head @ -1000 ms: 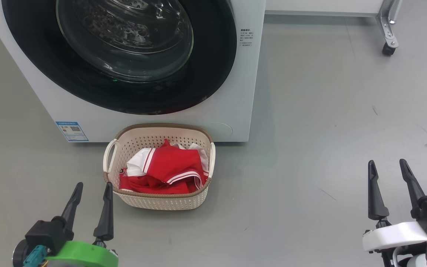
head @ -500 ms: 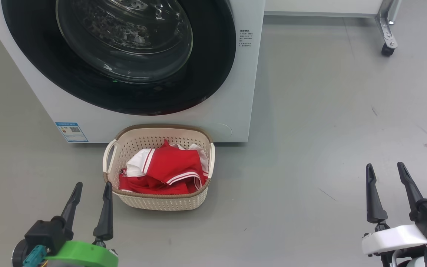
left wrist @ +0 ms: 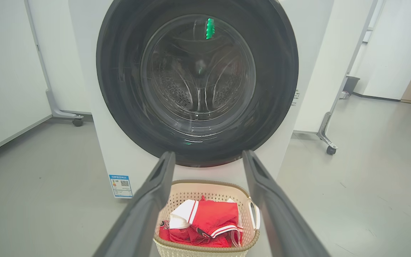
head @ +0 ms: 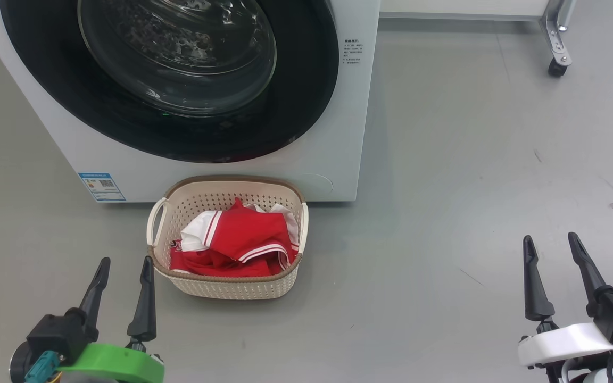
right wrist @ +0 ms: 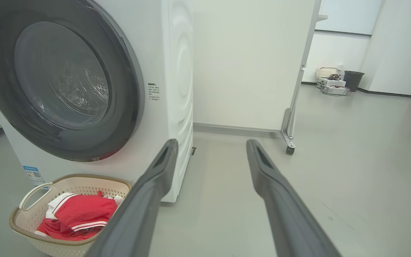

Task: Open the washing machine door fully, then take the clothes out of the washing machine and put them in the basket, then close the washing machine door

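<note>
While left end effector point(head: 126, 260) and right end effector point(head: 549, 237) gape empty, clothes point(head: 242, 234) lie, seemingly soft, light and limp, in basket point(head: 232, 287) at 6 o'clock below washing machine door point(head: 306, 80); best pinched at a raised fold.

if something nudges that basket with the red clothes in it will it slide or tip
The basket would probably slide rather than tip: it sits low and wide on the smooth floor. It is likely light, being perforated plastic holding only crumpled clothes, which look soft and floppy.
</note>
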### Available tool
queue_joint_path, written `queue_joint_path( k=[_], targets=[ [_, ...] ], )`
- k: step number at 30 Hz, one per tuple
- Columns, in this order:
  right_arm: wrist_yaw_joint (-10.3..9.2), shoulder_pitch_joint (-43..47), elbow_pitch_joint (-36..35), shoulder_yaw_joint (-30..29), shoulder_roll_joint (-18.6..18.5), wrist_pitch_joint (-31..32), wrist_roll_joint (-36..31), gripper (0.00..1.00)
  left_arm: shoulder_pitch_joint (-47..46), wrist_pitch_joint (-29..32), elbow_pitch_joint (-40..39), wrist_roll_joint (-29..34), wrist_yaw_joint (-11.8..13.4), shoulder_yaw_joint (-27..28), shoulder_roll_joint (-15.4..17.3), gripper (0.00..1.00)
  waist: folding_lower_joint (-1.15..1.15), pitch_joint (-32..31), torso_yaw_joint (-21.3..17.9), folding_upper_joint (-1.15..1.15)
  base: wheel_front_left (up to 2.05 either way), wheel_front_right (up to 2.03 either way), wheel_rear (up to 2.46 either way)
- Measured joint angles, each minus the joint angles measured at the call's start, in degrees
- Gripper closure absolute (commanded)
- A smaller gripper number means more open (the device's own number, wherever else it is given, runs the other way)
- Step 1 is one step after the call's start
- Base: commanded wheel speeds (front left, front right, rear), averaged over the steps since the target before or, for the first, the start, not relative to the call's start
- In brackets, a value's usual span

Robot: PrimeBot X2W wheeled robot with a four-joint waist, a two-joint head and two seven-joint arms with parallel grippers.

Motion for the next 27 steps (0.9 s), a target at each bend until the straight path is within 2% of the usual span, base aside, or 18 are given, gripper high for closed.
queue_joint_path(
  k=[7, 8, 17, 27],
  targets=[
    [0.42, -0.01, 0.00, 0.01, 0.32, 0.00, -0.08, 0.00, 0.00, 0.00, 0.21, 0.11, 0.00, -0.90, 0.00, 0.00, 0.00, 0.52, -0.04, 0.00, 0.00, 0.00, 0.00],
    [0.43, -0.01, 0.00, 0.01, 0.35, 0.00, -0.08, 1.00, 0.00, 0.00, 0.21, 0.08, 0.00, -1.16, 0.00, 1.00, 0.00, 0.58, -0.05, 0.00, 0.00, 0.00, 0.00],
    [0.43, 1.36, 3.64, 0.55, 1.88, 0.34, 0.67, 1.00, 1.30, 0.03, 3.39, -0.46, 0.01, -1.91, -1.35, 1.00, 0.00, 0.60, -0.14, 0.00, 0.00, 0.00, 0.00],
    [1.00, 1.34, 3.67, 0.57, 2.11, 1.18, 9.12, 1.00, 1.36, 1.62, 3.05, -8.90, 0.01, -1.52, -1.42, 1.00, 0.00, 0.23, -0.56, 0.00, 0.00, 0.00, 0.00]
  ],
)
